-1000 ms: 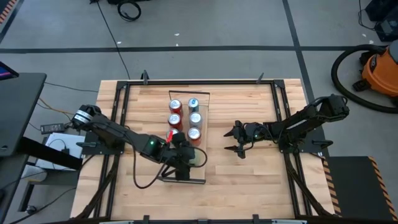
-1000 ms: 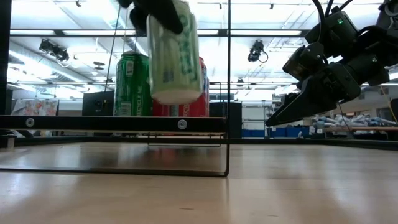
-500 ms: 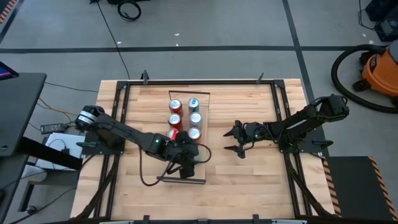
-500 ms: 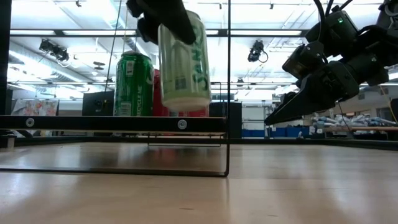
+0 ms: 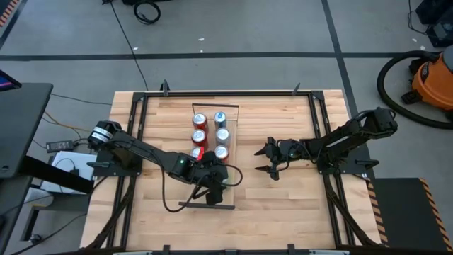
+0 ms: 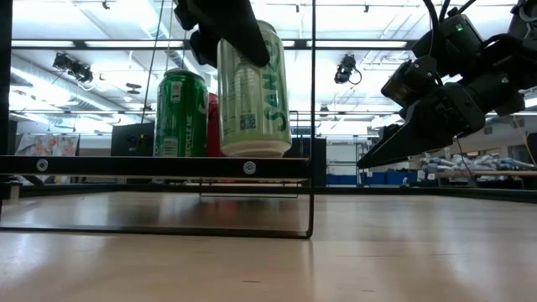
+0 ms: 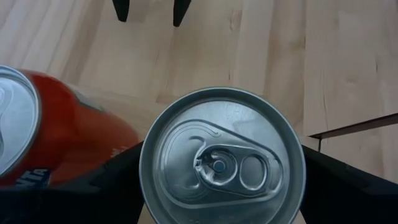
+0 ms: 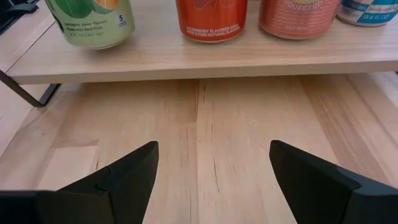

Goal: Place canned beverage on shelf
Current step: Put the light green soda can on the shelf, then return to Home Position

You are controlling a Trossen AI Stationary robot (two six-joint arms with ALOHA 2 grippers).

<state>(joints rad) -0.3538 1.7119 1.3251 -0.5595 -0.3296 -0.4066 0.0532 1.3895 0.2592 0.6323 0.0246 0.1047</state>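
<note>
Canned beverage point(image 6: 252, 88) upright on shelf point(image 6: 151, 165), gripped from above by left end effector point(image 5: 214, 181); right end effector point(image 5: 270, 159) wide, hovering beside.

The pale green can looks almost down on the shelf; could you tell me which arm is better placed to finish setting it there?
Left. Its gripper holds the can at the shelf; the right gripper hovers open beside it.

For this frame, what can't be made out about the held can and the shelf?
- Whether the pale green can rests fully on the shelf: low view, the front rail hides its base.
- The left hand: high view, its grip is covered by the wrist.
- Can labels: right wrist view, cut off by the edge.
</note>
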